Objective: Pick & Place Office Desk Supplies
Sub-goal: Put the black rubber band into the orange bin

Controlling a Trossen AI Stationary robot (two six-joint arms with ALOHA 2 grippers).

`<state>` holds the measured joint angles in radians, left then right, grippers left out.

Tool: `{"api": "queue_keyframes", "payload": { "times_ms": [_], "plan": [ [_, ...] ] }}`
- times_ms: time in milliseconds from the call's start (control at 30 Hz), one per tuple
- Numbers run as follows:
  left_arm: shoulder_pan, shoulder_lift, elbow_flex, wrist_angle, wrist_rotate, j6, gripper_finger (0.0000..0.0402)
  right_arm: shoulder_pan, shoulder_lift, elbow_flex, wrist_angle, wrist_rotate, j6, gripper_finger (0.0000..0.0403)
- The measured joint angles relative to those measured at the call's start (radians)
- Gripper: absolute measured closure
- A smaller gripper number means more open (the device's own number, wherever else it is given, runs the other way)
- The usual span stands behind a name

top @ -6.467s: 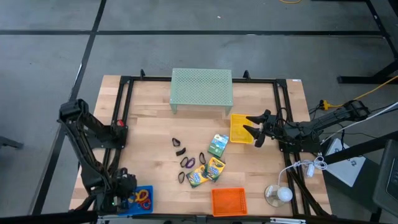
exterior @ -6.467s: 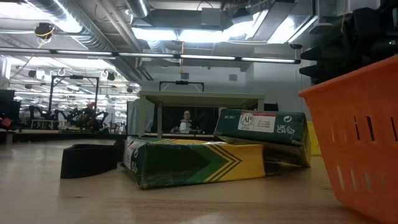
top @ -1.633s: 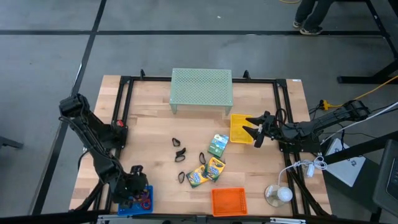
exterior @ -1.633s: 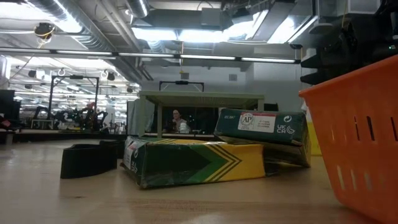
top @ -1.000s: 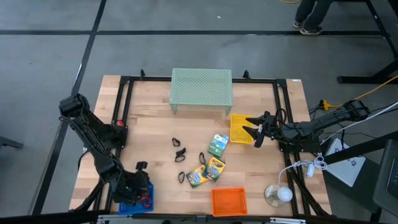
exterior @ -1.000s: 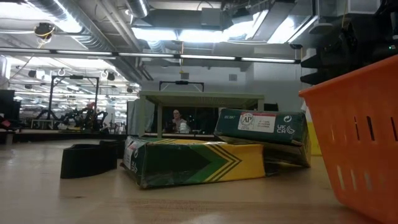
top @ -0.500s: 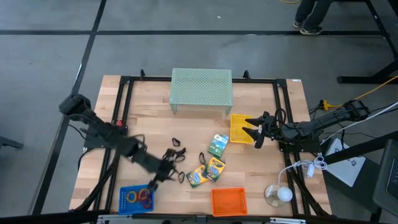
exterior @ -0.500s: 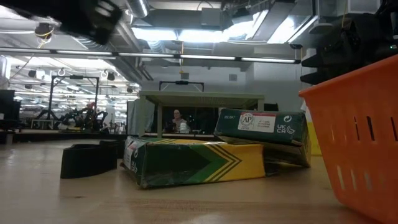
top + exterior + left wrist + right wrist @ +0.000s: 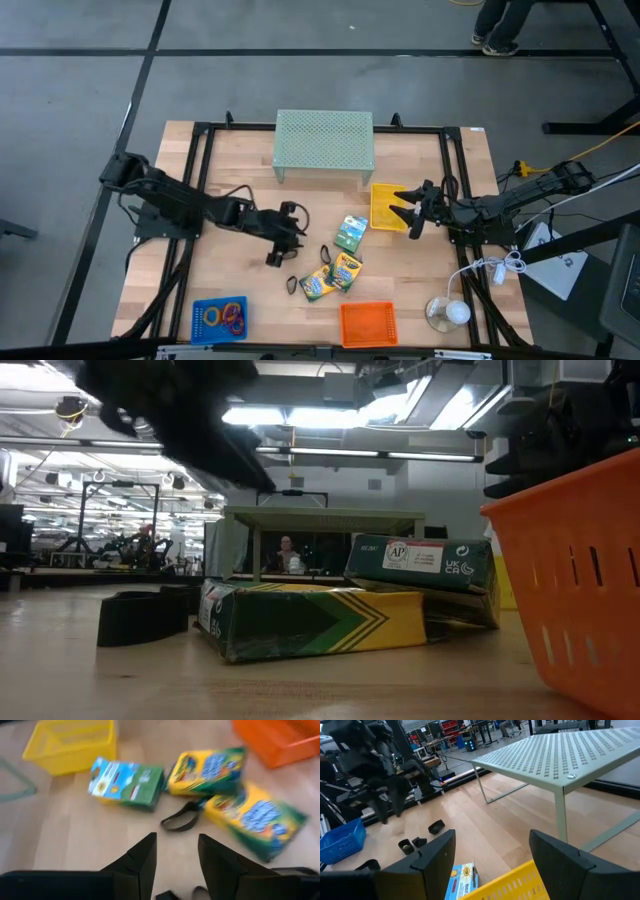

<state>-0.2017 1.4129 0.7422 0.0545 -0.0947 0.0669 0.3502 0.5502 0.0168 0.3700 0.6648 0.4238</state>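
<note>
Parted and empty, the left gripper (image 9: 281, 236) is being held over the middle of the table (image 9: 240, 190) above the small black clips (image 9: 290, 244), while the right gripper (image 9: 409, 211), its fingers also spread on nothing, is being kept waiting at the yellow bin (image 9: 385, 205). Coloured rings (image 9: 222, 317) are seen lying in the blue bin (image 9: 201, 307) at the near left corner, so the sorting is judged partly done. Three crayon boxes (image 9: 349, 232) and several clips are being left loose mid-table, and the orange bin (image 9: 367, 322) is lying apparently unfilled.
</note>
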Motion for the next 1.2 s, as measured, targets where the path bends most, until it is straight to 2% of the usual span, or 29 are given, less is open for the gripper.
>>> {"api": "queue_keyframes", "payload": {
  "times_ms": [100, 300, 567, 767, 867, 1200],
  "plan": [
    [0.027, 0.072, -0.001, -0.041, -0.013, -0.018, 0.0261, 0.0, 0.004, 0.0, -0.008, 0.0, 0.004, 0.0147],
    [0.074, 0.172, -0.002, -0.109, -0.106, -0.047, 0.0261, 0.0, 0.015, 0.0, -0.048, 0.0, 0.012, 0.0147],
    [0.093, 0.148, -0.002, -0.189, -0.12, -0.077, 0.0261, 0.0, 0.033, 0.0, -0.053, 0.008, 0.014, 0.0147],
    [0.066, 0.075, -0.002, -0.237, -0.064, -0.129, 0.0261, 0.0, 0.049, 0.0, -0.057, 0.009, 0.018, 0.0147],
    [0.05, 0.053, 0.0, -0.236, -0.067, -0.136, 0.0261, 0.0, 0.058, 0.0, -0.057, 0.009, 0.018, 0.0147],
    [0.071, 0.117, 0.0, -0.268, -0.086, -0.161, 0.026, 0.0, 0.084, 0.0, -0.057, 0.035, 0.056, 0.0147]
  ]
}}
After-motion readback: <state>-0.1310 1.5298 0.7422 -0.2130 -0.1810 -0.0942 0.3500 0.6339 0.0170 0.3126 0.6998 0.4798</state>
